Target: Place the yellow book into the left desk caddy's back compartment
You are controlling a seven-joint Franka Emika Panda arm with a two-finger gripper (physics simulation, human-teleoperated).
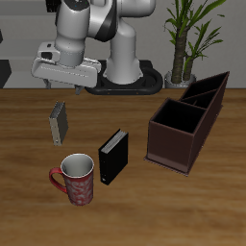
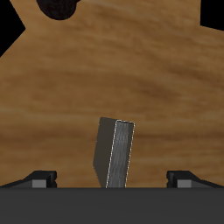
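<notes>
The yellow book (image 1: 60, 122) is small and thin, with a grey cover and a tan edge. It stands upright on the wooden table. It also shows in the wrist view (image 2: 115, 154), standing between the two fingertips and well below them. My gripper (image 1: 69, 87) hangs above the book and slightly farther back, open and empty; in the wrist view (image 2: 112, 180) the jaws stand wide apart. The dark brown desk caddy (image 1: 175, 144) stands across the table from the book, its back compartment (image 1: 208, 93) farther from the front edge.
A taller black book (image 1: 113, 156) stands between the yellow book and the caddy, nearer the front edge. A red patterned mug (image 1: 76, 179) sits near the front edge; a dark part of it shows in the wrist view (image 2: 57, 9). A potted plant (image 1: 183, 38) stands behind the caddy.
</notes>
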